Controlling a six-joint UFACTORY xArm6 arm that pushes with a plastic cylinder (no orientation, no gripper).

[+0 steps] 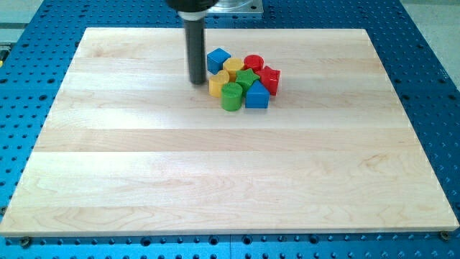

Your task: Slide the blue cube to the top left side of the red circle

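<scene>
The blue cube sits at the upper left of a tight cluster of blocks near the view's top centre. The red circle lies to its right, at the cluster's top. Between them is a yellow block. My tip rests on the board just left of and slightly below the blue cube, a small gap away from it, and next to another yellow block.
The cluster also holds a green cylinder, a green star-like block, a second blue block and a red star-like block. The wooden board lies on a blue perforated table.
</scene>
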